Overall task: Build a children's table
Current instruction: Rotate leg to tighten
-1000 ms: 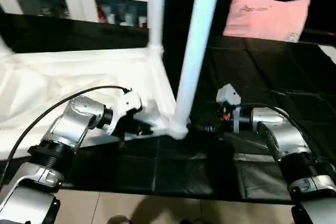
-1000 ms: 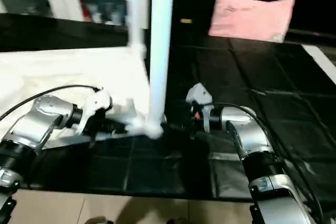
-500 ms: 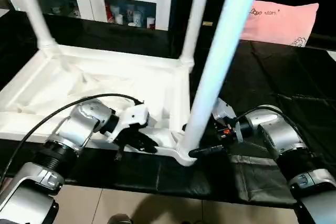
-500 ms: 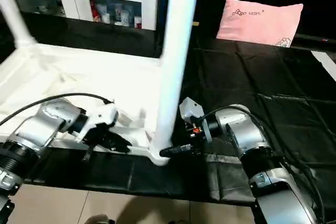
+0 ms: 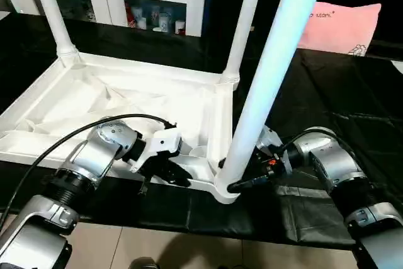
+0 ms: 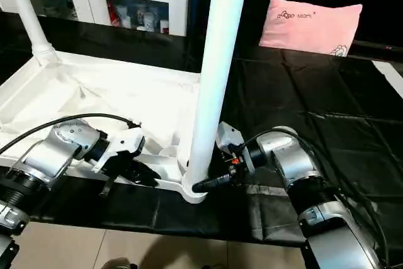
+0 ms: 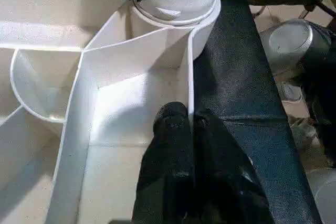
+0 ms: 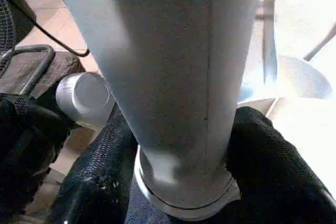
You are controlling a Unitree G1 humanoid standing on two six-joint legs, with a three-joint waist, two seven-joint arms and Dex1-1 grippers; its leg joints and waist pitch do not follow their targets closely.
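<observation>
The white tabletop point(image 5: 126, 102) lies upside down on the black mat, ribbed side up. Two legs stand in its far sockets, one on the left point(image 5: 53, 14) and one on the right point(image 5: 242, 23). A third leg point(image 5: 271, 74) rises from the near right corner socket point(image 7: 178, 3), leaning slightly right. My left gripper point(image 5: 179, 177) is shut on the tabletop's near rim point(image 7: 190, 77), just left of that corner. My right gripper point(image 8: 184, 145) is shut on the base of the near leg, with one black finger point(image 8: 100, 161) on each side of it.
A black mat point(image 5: 327, 99) covers the work surface, and its front edge drops to a tiled floor point(image 5: 189, 247). A pink pillow point(image 5: 340, 26) lies at the back right. A white glass-door cabinet point(image 5: 151, 1) stands behind. A black cable point(image 5: 75, 133) loops over my left forearm.
The camera has tilted and steadied, so more of the tabletop and the far-left leg now show. Both grippers keep their holds at the near right corner.
</observation>
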